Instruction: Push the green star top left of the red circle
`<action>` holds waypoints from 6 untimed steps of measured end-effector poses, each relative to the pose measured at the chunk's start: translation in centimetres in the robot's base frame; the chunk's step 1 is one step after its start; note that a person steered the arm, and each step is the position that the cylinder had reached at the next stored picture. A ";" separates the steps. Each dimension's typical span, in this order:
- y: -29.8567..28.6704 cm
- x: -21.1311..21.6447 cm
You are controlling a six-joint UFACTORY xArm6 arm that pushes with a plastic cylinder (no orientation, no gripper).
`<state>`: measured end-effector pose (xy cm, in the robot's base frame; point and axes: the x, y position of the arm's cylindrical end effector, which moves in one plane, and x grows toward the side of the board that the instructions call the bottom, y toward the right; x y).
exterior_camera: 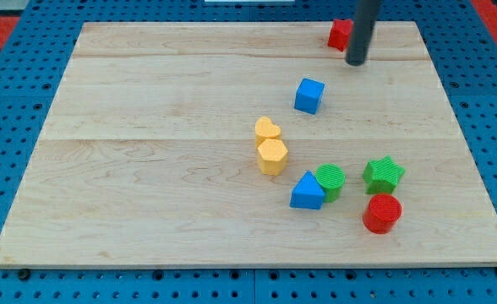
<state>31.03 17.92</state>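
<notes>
The green star point(384, 174) lies at the view's lower right, just above the red circle point(382, 213) and nearly touching it. My tip point(356, 62) is near the view's top right, far above the star. It stands just right of and below a red block point(340, 35) that the rod partly hides.
A blue cube point(309, 95) lies below and left of the tip. A yellow heart point(267, 129) and yellow hexagon point(272, 156) sit together mid-board. A blue triangle point(307, 192) touches a green circle point(330, 181), left of the star. The wooden board point(147, 169) rests on blue pegboard.
</notes>
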 end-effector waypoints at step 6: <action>-9.3 21.4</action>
